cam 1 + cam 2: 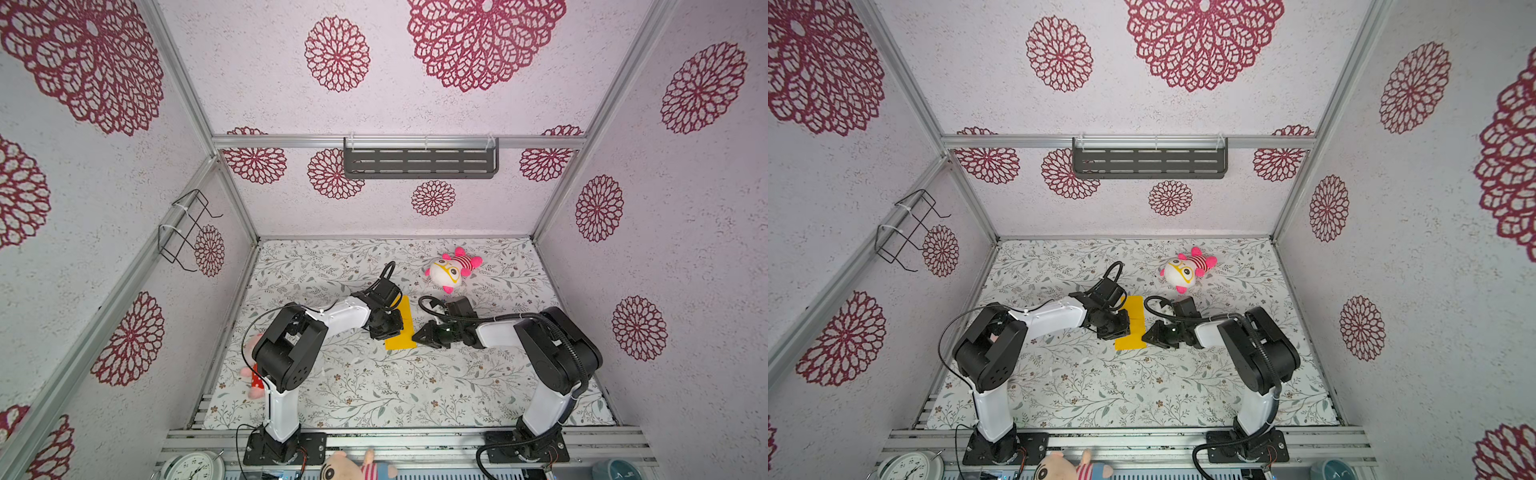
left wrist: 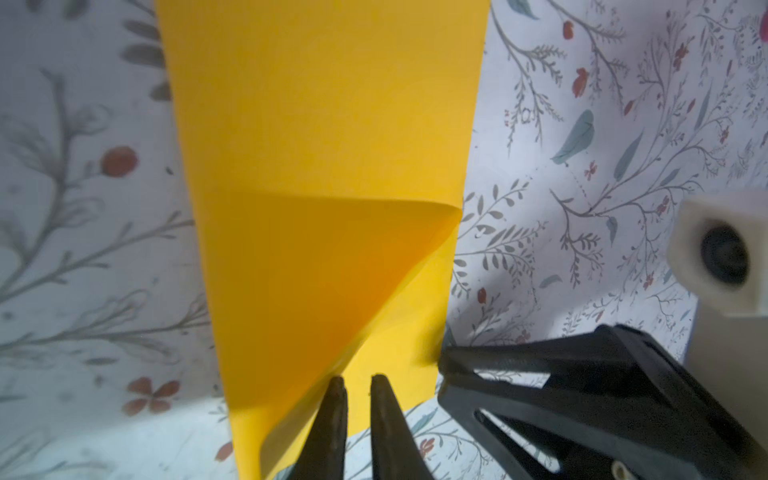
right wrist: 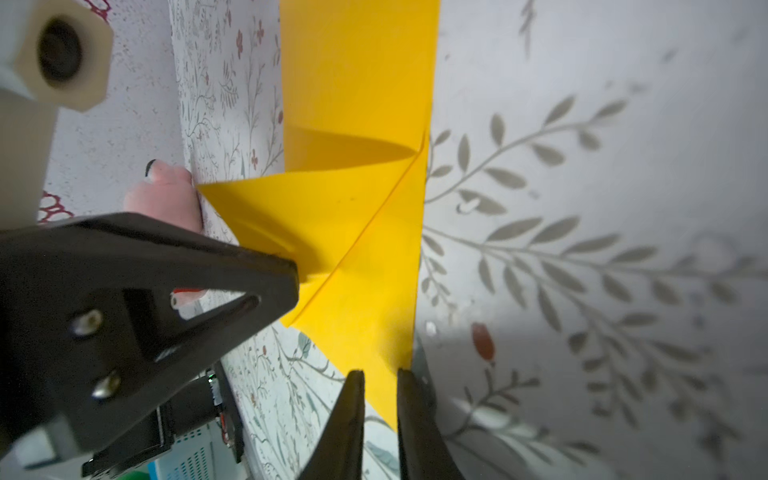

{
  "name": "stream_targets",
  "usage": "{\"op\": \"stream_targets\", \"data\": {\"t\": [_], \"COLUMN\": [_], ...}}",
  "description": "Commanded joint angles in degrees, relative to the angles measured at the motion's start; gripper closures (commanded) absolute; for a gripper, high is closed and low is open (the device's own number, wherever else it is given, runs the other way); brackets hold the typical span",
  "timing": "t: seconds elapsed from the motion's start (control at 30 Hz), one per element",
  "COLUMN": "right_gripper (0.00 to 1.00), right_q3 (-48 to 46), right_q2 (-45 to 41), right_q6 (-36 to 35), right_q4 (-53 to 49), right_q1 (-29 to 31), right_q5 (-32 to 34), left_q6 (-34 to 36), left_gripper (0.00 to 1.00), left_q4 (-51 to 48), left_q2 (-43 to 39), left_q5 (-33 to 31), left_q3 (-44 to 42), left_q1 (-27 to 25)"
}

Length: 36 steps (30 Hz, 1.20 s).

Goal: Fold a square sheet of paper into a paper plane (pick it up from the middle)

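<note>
One sheet [image 1: 405, 320] separates left tool [image 2: 357, 382] from right tool [image 3: 380, 374].

1. 1 yellow sheet of paper [image 1: 400, 344].
2. 2 robot arms: left arm [image 1: 286, 353], right arm [image 1: 552, 349].
3. 2 grippers: left gripper [image 2: 358, 380], right gripper [image 3: 380, 374].
4. 3 plush toys: 1 pink-and-white plush [image 1: 451, 269], 1 pink plush [image 1: 254, 380] partly hidden by the left arm, 1 striped-shirt plush [image 1: 357, 467].
5. 1 clock [image 1: 192, 467].
6. 1 dark shelf [image 1: 419, 163].
7. 1 wire rack [image 1: 187, 230].

No legible text, label or brand anywhere; clock [image 1: 192, 468] numerals too small to read.
</note>
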Motion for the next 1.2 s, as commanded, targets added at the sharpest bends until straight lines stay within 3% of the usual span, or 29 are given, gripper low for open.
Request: {"op": "stream_targets", "data": {"t": [0.0, 0.13, 0.27, 0.43, 0.6, 0.83, 1.17], "right_gripper": [0.79, 0.80, 0.80, 0.87, 0.93, 0.95, 0.95], "right_q3": [-1.3, -0.4, 4.5, 10.1, 15.2, 18.8, 19.2], "right_q2": [-0.9, -2.9, -5.9, -2.0, 3.8, 9.5, 13.2], "right_q6": [6.0, 5.1, -3.2, -8.7, -9.1, -9.4, -10.1], "right_q4": [3.9, 3.6, -4.0, -7.7, -6.6, -7.1, -12.6], "right_q1": [2.2, 2.0, 1.9, 1.8, 2.0, 1.9, 1.2], "right_q5": [-1.9, -0.6, 3.9, 4.3, 2.4, 0.3, 6.2], "left_q6": [-0.1, 0.0, -0.1, -0.4, -0.6, -0.7, -0.6], "left_gripper": [0.84, 0.86, 0.89, 0.93, 0.97, 0.99, 0.99], "left_q4": [-1.8, -1.8, -1.5, -1.7, -1.8, -1.8, -2.6], "left_q2": [-1.3, -1.5, -1.3, -0.5, -0.2, 0.0, 0.0], "left_q5": [-3.4, -3.8, -3.9, -3.4, -3.2, -2.6, -2.4], "left_q3": [-0.5, -1.5, -1.7, -1.7, -2.1, -2.4, -2.6], "left_q1": [0.6, 1.1, 1.2, 1.6, 1.7, 1.7, 1.7]}}
